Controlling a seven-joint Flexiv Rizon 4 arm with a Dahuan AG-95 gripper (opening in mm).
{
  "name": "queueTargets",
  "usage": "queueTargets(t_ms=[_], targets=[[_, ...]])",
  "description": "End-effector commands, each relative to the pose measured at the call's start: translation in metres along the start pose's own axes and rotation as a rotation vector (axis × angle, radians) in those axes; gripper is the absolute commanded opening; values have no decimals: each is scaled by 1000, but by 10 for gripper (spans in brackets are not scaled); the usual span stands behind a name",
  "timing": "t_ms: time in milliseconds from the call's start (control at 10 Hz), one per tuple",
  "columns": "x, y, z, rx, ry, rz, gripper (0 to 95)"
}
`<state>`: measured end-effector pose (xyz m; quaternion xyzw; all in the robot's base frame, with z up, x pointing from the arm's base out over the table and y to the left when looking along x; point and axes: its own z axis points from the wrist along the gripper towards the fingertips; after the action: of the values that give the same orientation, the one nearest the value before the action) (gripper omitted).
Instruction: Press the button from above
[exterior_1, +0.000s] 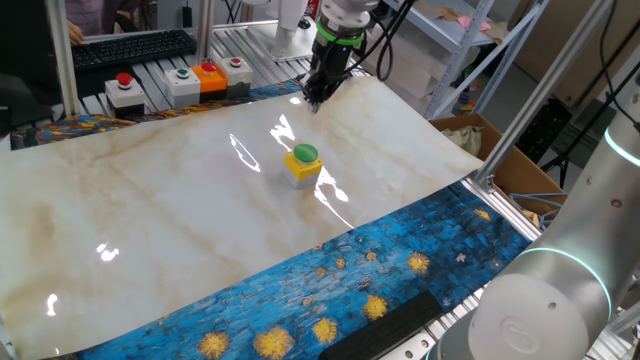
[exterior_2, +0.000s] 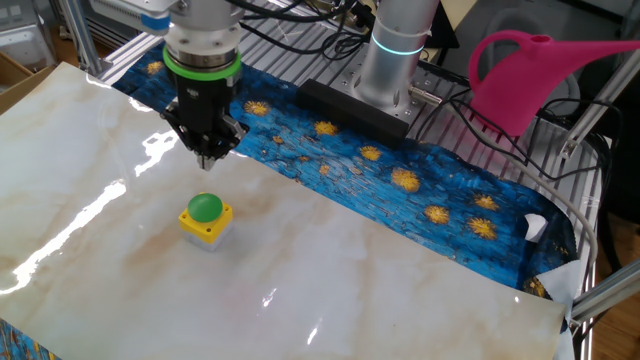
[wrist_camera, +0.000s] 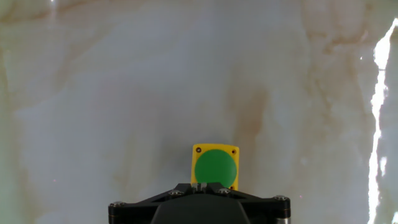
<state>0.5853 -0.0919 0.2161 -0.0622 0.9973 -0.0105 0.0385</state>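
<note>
The button (exterior_1: 304, 160) is a round green dome on a small yellow cube, standing upright in the middle of the marble-patterned table. It also shows in the other fixed view (exterior_2: 206, 215) and at the bottom centre of the hand view (wrist_camera: 215, 167). My gripper (exterior_1: 311, 103) hangs well above the table, roughly straight above the button, and is not touching it. In the other fixed view the gripper (exterior_2: 207, 160) points straight down, its tip just above the button in the picture. In the hand view the gripper (wrist_camera: 206, 184) has its fingertips together, with nothing between them.
Grey boxes with red and green buttons (exterior_1: 125, 90) and an orange box (exterior_1: 210, 76) line the far edge, with a keyboard (exterior_1: 130, 47) behind. A cardboard box (exterior_1: 480, 135) stands off the right edge. A pink watering can (exterior_2: 540, 75) and the arm's base (exterior_2: 395, 50) are beside the blue cloth.
</note>
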Motion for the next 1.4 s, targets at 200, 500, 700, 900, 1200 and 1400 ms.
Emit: queueTargets(t_ms=[200,500,700,900,1200,1400], targets=[[-2,1,1,-7,9,2,0],[-3,0,0,0,11,-2,0],[-2,0,0,-2,18,0,0],[-2,1,1,-2,19,-10,0],[-1,2,1,-6,17,-29,0],[3,6,5,-15,14,-10,0]])
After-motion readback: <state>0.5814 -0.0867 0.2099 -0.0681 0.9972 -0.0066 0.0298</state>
